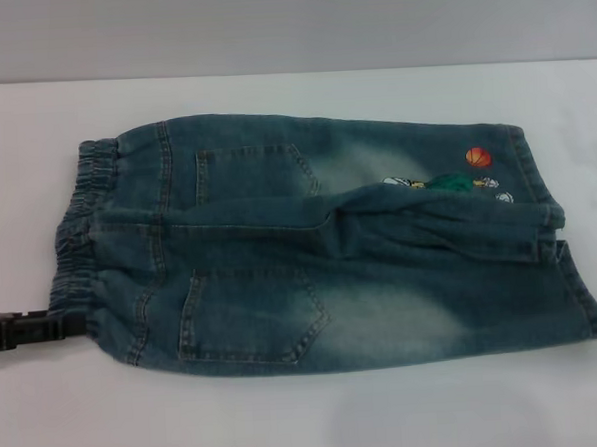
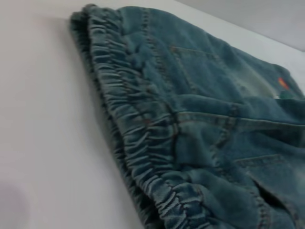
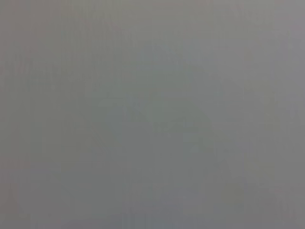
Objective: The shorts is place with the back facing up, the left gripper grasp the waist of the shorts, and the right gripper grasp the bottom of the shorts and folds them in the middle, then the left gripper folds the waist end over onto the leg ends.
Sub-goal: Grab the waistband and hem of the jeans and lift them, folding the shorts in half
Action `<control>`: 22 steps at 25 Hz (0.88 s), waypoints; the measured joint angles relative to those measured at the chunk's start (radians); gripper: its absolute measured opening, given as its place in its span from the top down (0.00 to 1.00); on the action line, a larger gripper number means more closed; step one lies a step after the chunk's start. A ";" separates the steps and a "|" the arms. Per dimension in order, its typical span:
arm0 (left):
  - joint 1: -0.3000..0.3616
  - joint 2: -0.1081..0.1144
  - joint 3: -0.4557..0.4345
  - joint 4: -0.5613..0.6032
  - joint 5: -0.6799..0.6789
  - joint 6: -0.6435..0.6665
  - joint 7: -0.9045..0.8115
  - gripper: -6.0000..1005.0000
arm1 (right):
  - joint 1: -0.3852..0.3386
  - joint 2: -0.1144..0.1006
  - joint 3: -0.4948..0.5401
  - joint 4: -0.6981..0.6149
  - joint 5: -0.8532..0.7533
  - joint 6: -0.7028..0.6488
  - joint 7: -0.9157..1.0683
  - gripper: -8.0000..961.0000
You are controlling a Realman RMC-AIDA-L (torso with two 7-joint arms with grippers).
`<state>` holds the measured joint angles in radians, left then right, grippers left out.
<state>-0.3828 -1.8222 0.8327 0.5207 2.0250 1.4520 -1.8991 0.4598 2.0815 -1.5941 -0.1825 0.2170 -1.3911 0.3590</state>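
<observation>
On the white bench (image 1: 288, 414) in front of me the shorts (image 1: 320, 242) lie flat, back side up, with two stitched back pockets showing. Their long axis runs across my view from side to side: the waist (image 1: 79, 235), gathered and ruffled, points toward my left, and the leg ends (image 1: 555, 240) point toward my right. The far leg carries the cartoon patch with the orange basketball (image 1: 478, 157) close to its hem. That leg's inner edge is bunched into a raised fold along the middle of the garment, between the two legs, and part of the patch is tucked under it. The near leg lies smoother, faded pale across its middle.

No containers show on the bench; the denim is the only cloth on it. Beyond the far edge of the bench I see a plain grey wall (image 1: 288, 24).

My left pincer (image 1: 24, 329) comes in low from the left edge, black, its tip touching the near corner of the waist. I cannot tell whether its fingers are spread or pinching the band, since the cloth covers the tip. My left wrist view shows the elastic band (image 2: 143, 124) from close by, running diagonally with the denim stretching away behind it.

My right pincer is out of sight; its wrist view shows only flat grey.
</observation>
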 joint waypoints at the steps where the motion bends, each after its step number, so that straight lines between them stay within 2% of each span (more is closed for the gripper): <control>1: -0.003 0.000 -0.003 0.001 -0.002 0.010 0.000 0.15 | 0.000 0.000 0.001 0.000 0.000 0.000 0.000 0.33; 11: -0.017 -0.002 -0.048 0.011 -0.006 0.049 0.005 0.15 | -0.007 0.000 0.001 -0.003 0.001 0.000 0.000 0.33; 22: -0.026 -0.012 -0.041 0.012 0.009 0.045 0.004 0.18 | -0.009 0.000 0.009 0.001 0.001 -0.022 0.000 0.33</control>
<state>-0.4085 -1.8343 0.7916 0.5325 2.0337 1.4970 -1.8948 0.4505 2.0815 -1.5846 -0.1817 0.2179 -1.4132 0.3589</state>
